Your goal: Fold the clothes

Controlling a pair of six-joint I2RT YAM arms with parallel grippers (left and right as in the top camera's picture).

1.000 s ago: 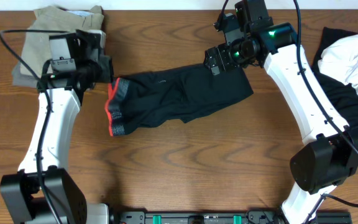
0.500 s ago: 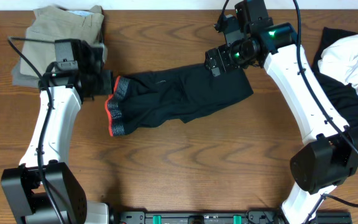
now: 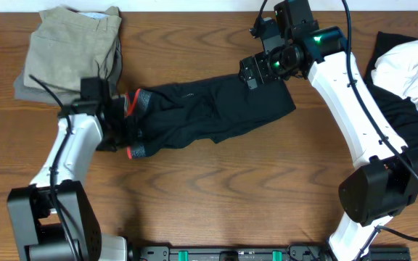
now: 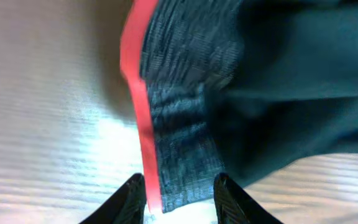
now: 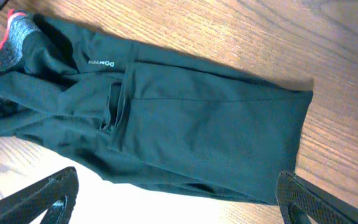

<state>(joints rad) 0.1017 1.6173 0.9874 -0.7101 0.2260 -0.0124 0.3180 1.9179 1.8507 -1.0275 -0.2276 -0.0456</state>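
The black trousers (image 3: 216, 109) lie folded in a band across the table's middle, their grey and red-orange waistband (image 4: 179, 118) at the left end. My left gripper (image 3: 124, 133) sits low over the waistband's near corner. Its jaws are partly apart and straddle that corner (image 4: 180, 194), with a gap showing on the right side. My right gripper (image 3: 256, 69) hovers over the trousers' far right end, wide open with nothing between its fingers (image 5: 61, 193). The trousers (image 5: 185, 130) fill the right wrist view.
A folded khaki garment (image 3: 71, 40) lies on a grey one (image 3: 22, 88) at the back left. A white garment (image 3: 416, 61) rests on a black one (image 3: 401, 116) at the right edge. Bare wood table (image 3: 216, 196) lies in front of the trousers.
My left gripper has moved from beside the waistband's far corner toward the front, onto its near corner, and its jaws have gone from shut to partly apart. The right arm has not moved.
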